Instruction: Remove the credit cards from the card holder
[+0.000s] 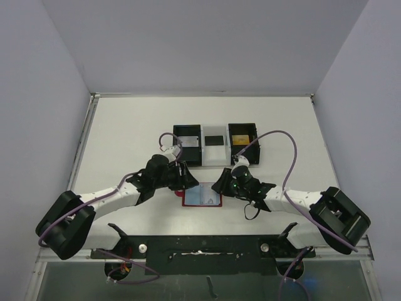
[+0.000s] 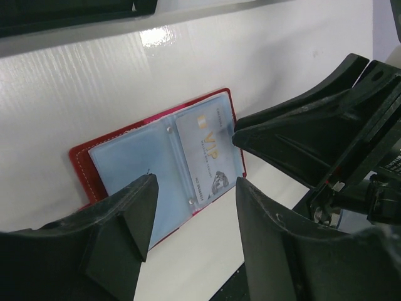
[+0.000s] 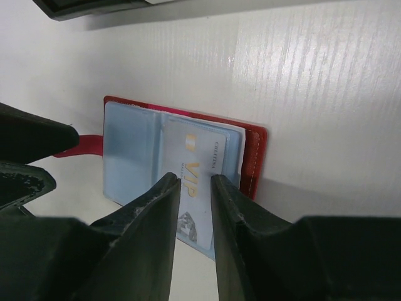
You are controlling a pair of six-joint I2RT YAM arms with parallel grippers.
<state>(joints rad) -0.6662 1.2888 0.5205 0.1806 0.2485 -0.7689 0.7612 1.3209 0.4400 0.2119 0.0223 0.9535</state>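
Observation:
The red card holder (image 1: 202,205) lies open on the table between both arms, its blue-grey sleeves facing up (image 2: 81,157) (image 3: 254,157). A pale credit card (image 2: 207,153) (image 3: 197,153) with gold "VIP" lettering sits in the right-hand sleeve. My right gripper (image 1: 219,183) (image 3: 195,179) hovers over that card with its jaws a narrow gap apart, and the card shows between them. One of its fingertips (image 2: 235,133) is at the card's right edge. My left gripper (image 1: 187,179) (image 2: 195,188) stands open at the holder's left side, with part of the holder showing between its fingers.
A three-compartment tray stands behind the holder. It has a black bin (image 1: 187,133) on the left, a white middle bin (image 1: 215,157) holding a black card (image 1: 215,140), and a black bin (image 1: 255,139) on the right holding a gold card (image 1: 240,137).

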